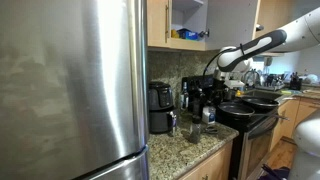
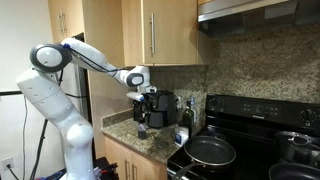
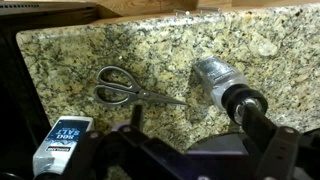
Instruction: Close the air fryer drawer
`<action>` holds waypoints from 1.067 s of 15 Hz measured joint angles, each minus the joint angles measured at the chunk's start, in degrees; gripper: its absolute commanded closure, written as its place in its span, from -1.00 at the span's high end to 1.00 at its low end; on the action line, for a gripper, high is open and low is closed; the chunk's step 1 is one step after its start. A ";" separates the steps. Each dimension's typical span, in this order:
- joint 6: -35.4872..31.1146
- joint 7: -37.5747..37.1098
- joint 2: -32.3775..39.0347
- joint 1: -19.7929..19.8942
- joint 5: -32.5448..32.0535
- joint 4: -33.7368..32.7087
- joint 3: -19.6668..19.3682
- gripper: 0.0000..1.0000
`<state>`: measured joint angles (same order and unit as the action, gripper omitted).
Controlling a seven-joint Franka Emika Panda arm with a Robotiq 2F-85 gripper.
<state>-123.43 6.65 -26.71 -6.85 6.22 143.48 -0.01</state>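
Note:
The black air fryer (image 1: 160, 106) stands on the granite counter beside the fridge. Its drawer (image 1: 160, 122) is the lower front part; I cannot tell how far out it stands. My gripper (image 1: 213, 80) hangs over the counter to the right of the air fryer, apart from it. In an exterior view the gripper (image 2: 143, 98) is in front of the black air fryer and hides part of it. In the wrist view the gripper (image 3: 195, 128) looks down on the counter with its fingers spread and nothing between them. The air fryer is partly in the wrist view.
Scissors (image 3: 125, 90), a salt box (image 3: 62, 140) and a clear bottle with a dark cap (image 3: 218, 82) lie on the granite below me. Bottles stand next to the air fryer. The stove with pans (image 2: 210, 152) is alongside, and the fridge (image 1: 70, 90) on the other side.

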 measured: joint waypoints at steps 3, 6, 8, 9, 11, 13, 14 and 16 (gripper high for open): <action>0.03 0.24 0.00 0.00 -0.13 -0.01 0.02 1.00; -4.48 5.67 -0.01 -0.32 -0.08 0.27 -0.07 1.00; -10.49 10.11 0.04 -1.20 0.18 0.99 -0.65 1.00; -12.96 12.85 0.06 -2.08 0.93 1.40 -1.34 1.00; -14.94 19.88 0.06 -4.75 3.66 1.85 -3.70 1.00; -16.70 26.79 0.06 -7.35 6.05 2.17 -6.23 1.00; -17.05 27.37 0.06 -7.73 6.36 2.22 -6.63 1.00; -17.02 26.96 0.02 -7.71 6.32 2.22 -6.51 1.00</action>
<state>-140.44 33.62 -26.69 -14.56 12.54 145.70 -6.53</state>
